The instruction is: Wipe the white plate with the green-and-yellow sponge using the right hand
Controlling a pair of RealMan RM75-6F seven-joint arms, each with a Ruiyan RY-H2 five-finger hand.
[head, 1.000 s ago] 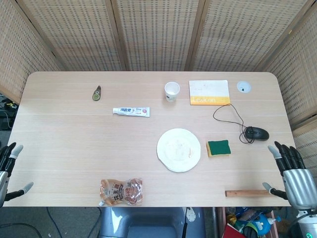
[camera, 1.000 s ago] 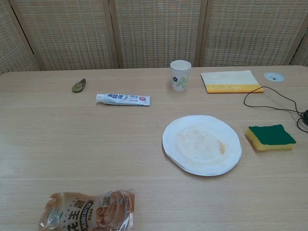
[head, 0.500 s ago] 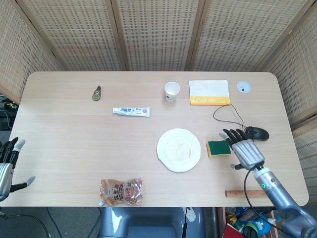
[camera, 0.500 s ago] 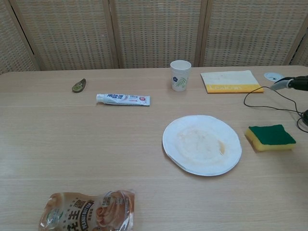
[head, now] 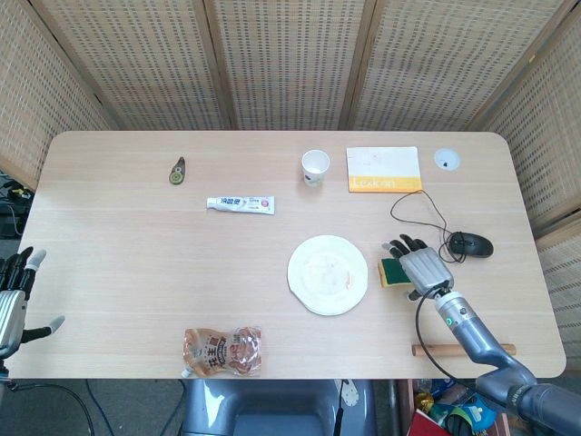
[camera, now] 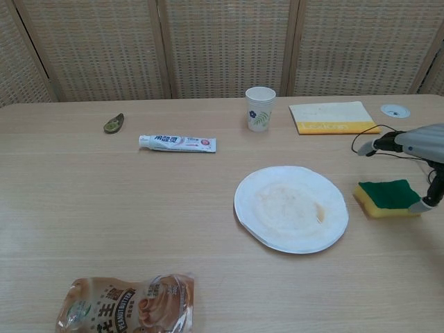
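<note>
The white plate (head: 328,274) (camera: 291,208), with brownish smears, lies flat right of the table's middle. Just to its right lies the green-and-yellow sponge (head: 392,272) (camera: 386,196), green side up. My right hand (head: 420,266) (camera: 415,148) hovers over the sponge's right part, fingers spread and holding nothing; in the chest view its fingers, thumb and part of its grey back show at the right edge. My left hand (head: 13,300) hangs open off the table's left front edge, far from the plate.
A paper cup (head: 315,167), a yellow-edged pad (head: 384,169), a toothpaste tube (head: 240,204) and a small green item (head: 177,171) lie further back. A mouse (head: 472,243) with its cable sits right of the sponge. A snack bag (head: 222,351) and a wooden stick (head: 463,349) lie near the front.
My right hand has swept in from beyond the table's right front edge to above the sponge. The left hand shifted only slightly. Plate and sponge have not moved.
</note>
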